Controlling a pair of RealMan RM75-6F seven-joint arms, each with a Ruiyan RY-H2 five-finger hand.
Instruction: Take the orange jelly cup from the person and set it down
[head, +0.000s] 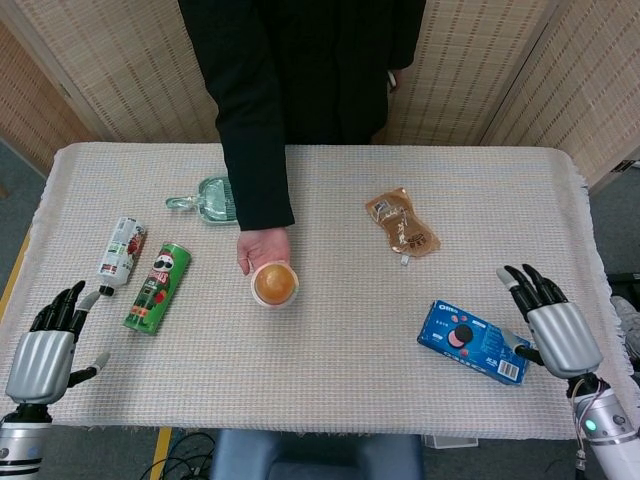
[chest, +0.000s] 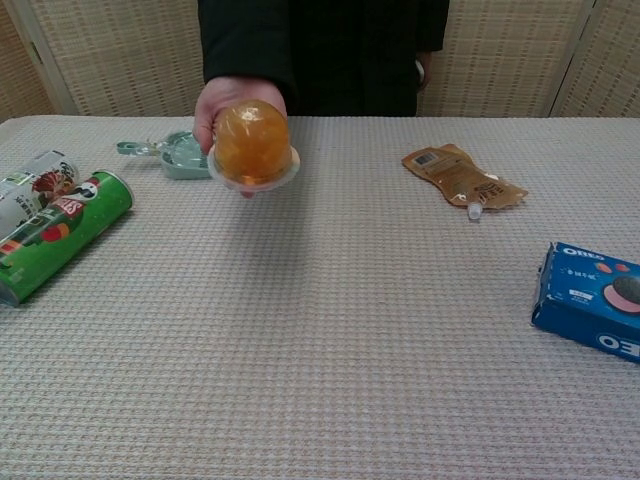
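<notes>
We find the jelly cup (head: 274, 284) not yet taken; our left hand (head: 42, 352) and right hand (head: 556, 328) hang released, well apart from it.

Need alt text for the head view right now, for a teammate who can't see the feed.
A person's hand holds out an orange jelly cup above the middle of a cloth-covered table. The robot's left hand and right hand sit open at the near corners, the right beside a blue cookie box.
</notes>
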